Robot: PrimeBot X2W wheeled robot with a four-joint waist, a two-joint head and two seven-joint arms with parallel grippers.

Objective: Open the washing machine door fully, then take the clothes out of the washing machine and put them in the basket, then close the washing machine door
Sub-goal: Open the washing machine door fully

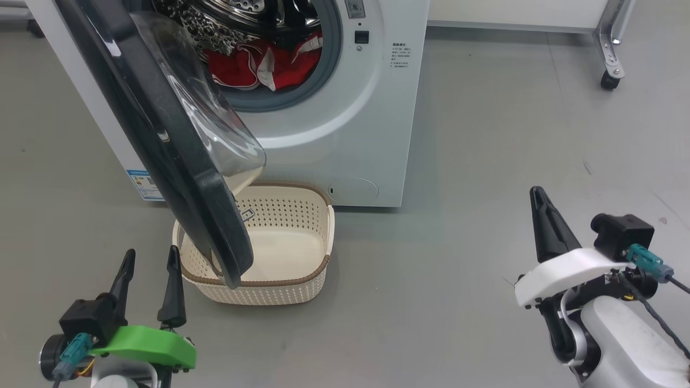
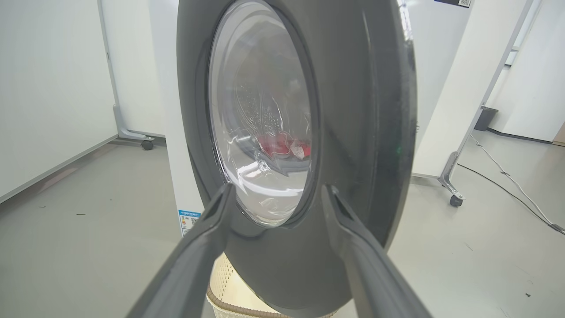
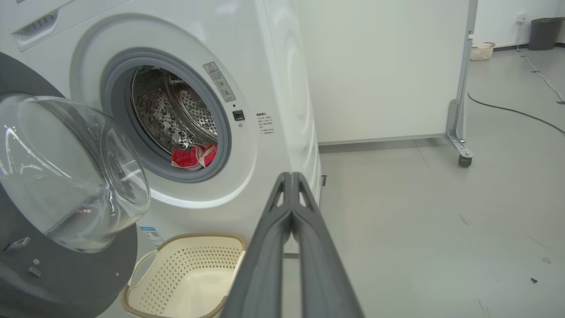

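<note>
Washing machine door (image 1: 210,215) only half open (hangs over basket (image 1: 280,291)); clothes (image 1: 259,64) inside drum (image 1: 248,11), none moved; left fingers (image 1: 173,291) spread, right fingers (image 1: 544,226) pressed together, both empty

I'm in a lab-like test room: bare grey floor (image 1: 485,134), white partitions (image 3: 379,66) on castors, a loose cable (image 3: 503,108), a freestanding washing machine (image 1: 334,124).

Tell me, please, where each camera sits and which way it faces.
Head view: on the robot's head, looking down at the washing machine, its open door and the basket; left gripper open, right gripper shut.
Left wrist view: low, along its open fingers, facing the door's outer side.
Right wrist view: low, along its shut fingers, facing the clothes in the machine.
Shared: both wrist views show door, clothes, basket.
</note>
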